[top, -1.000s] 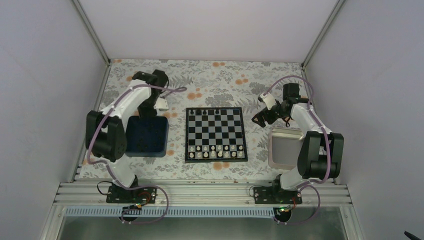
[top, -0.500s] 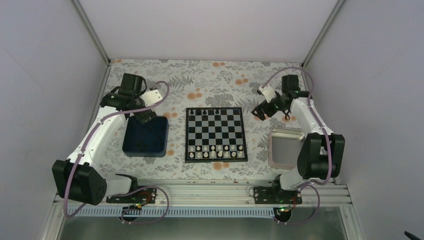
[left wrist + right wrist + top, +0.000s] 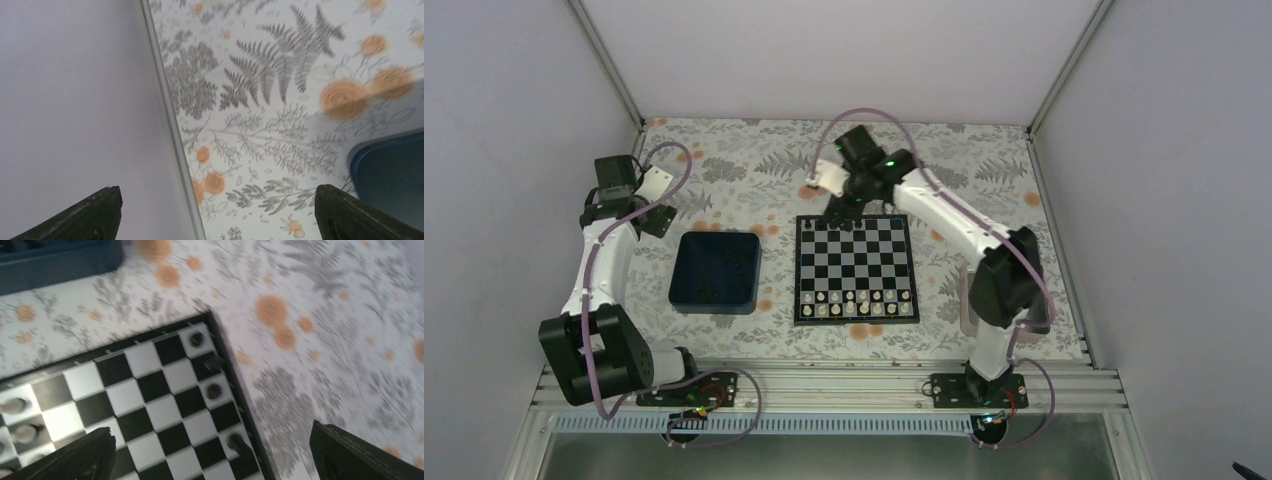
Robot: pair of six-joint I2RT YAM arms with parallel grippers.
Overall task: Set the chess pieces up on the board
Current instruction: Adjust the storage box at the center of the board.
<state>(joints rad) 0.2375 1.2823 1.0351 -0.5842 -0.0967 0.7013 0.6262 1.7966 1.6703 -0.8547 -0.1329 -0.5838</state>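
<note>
Right end effector (image 3: pixel 211 430) swung to board (image 3: pixel 855 268) far edge, over chess pieces (image 3: pixel 845 224); left end effector (image 3: pixel 218 189) retreated off blue tray (image 3: pixel 719 262). Both wide open, empty. Next pick probably pending.

The chess pieces (image 3: pixel 214 390) are too blurred to identify.

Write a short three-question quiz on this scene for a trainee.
1. Which hand hangs over the far edge of the chessboard? A left, B right, C neither.
2. True or false: the left hand is shut.
3. Fill in: the white pieces stand on the board's ___ two rows.
Key: 1 B, the right hand. 2 false, it is open. 3 near.
</note>
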